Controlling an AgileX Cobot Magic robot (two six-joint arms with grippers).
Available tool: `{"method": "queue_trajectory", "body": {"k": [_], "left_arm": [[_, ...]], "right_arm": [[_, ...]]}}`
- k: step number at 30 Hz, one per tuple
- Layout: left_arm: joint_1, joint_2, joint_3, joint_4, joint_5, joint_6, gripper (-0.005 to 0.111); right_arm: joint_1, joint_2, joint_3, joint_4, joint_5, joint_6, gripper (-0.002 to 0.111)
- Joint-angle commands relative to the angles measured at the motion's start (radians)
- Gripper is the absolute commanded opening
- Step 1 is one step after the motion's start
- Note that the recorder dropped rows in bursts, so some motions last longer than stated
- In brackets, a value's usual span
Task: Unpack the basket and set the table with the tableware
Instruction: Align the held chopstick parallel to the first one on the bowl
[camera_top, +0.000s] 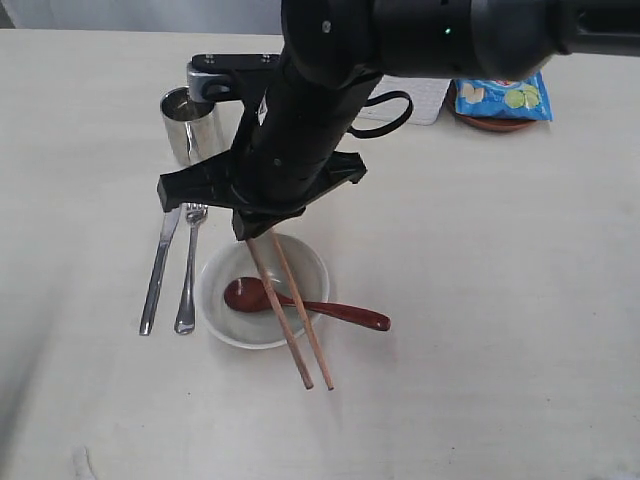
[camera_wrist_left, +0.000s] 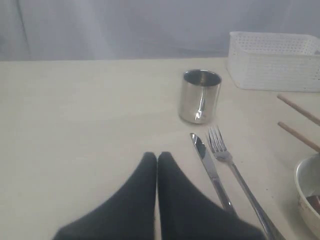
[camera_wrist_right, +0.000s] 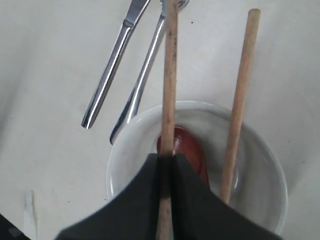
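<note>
Pale cream desk. The right gripper pinches 1 of the 2 wooden chopsticks, which slant above the off-white bowl; 1 stick sits between the jaws, the other passes behind a finger. A red-brown spoon rests in the bowl. Knife and fork lie side by side just beside the bowl, with the steel cup beyond them. The left gripper is pressed together and holds nothing. The white basket stands farther back, near the chips packet on the brown plate.
</note>
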Motion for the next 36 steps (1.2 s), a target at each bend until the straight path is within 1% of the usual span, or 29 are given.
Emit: {"method": "queue_trajectory", "body": {"k": [1,5,10,15,19,26,32,36], "left_arm": [[-0.008,-0.003,0.003,0.004,-0.002,-0.001,0.000],[-0.008,-0.003,0.003,0.004,-0.002,-0.001,0.000],[-0.008,-0.003,0.003,0.004,-0.002,-0.001,0.000],[-0.008,-0.003,0.003,0.004,-0.002,-0.001,0.000],[-0.008,-0.003,0.003,0.004,-0.002,-0.001,0.000],[-0.008,-0.003,0.003,0.004,-0.002,-0.001,0.000],[-0.008,-0.003,0.003,0.004,-0.002,-0.001,0.000],[-0.008,-0.003,0.003,0.004,-0.002,-0.001,0.000]], "right_arm": [[-0.001,0.013,0.008,0.031,-0.044,0.003,-0.001],[-0.001,0.037,0.008,0.034,-0.073,0.039,-0.001],[-0.001,0.053,0.008,0.028,-0.053,0.039,-0.001],[-0.001,0.053,0.008,-0.027,-0.014,0.081,-0.001],[0.002,0.051,0.008,-0.020,0.010,0.081,-0.001],[0.015,0.048,0.008,-0.027,-0.004,0.081,-0.001],[0.015,0.048,0.008,-0.116,-0.013,0.161,-0.001],[0.015,0.048,0.008,-0.119,-0.011,0.166,-0.001]]}}
